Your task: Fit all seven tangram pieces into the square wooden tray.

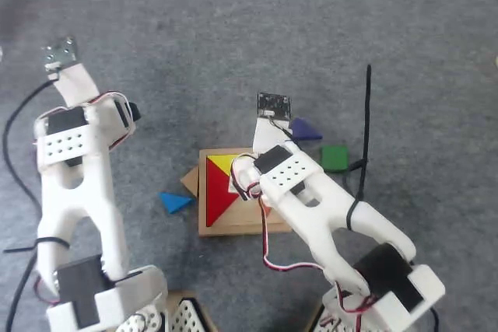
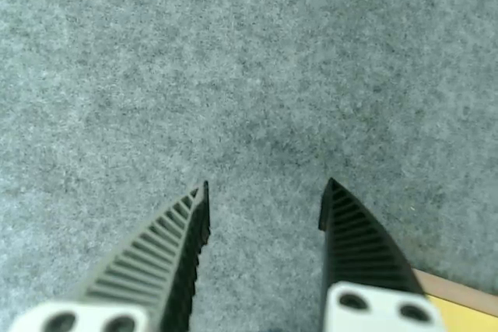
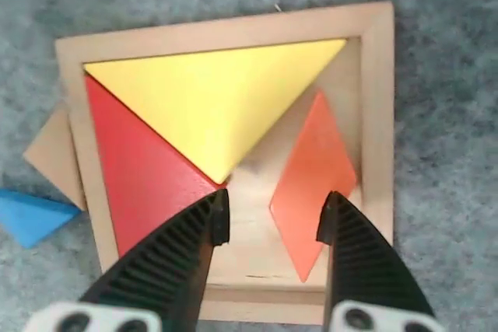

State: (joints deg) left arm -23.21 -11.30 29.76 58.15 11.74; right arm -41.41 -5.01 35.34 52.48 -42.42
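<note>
Table covering: grey, coarse felt-like mat across the whole work surface.
Right arm: white plastic links, extended over the wooden tray.
Left arm: white plastic links, well apart from the tray.
Wooden tray: square, pale wood, raised rim, flat on the mat at centre.
Yellow triangle: large, smooth, painted; seated in the tray along one rim.
Red triangle: large; seated in the tray, edge to edge with the yellow triangle.
Orange parallelogram: inside the tray, near the rim opposite the red triangle, with bare wood between them.
Green square: on the mat, just beside the tray.
Purple triangle: on the mat, near the green square.
Blue triangle: on the mat, near the tray's other side.
Tan piece: unpainted wood, touching the tray's outer rim.
Right gripper: black ribbed fingers spread, nothing between them; above the tray floor between the red triangle and the orange parallelogram.
Left gripper: fingers spread, holding nothing, above bare mat.
</note>
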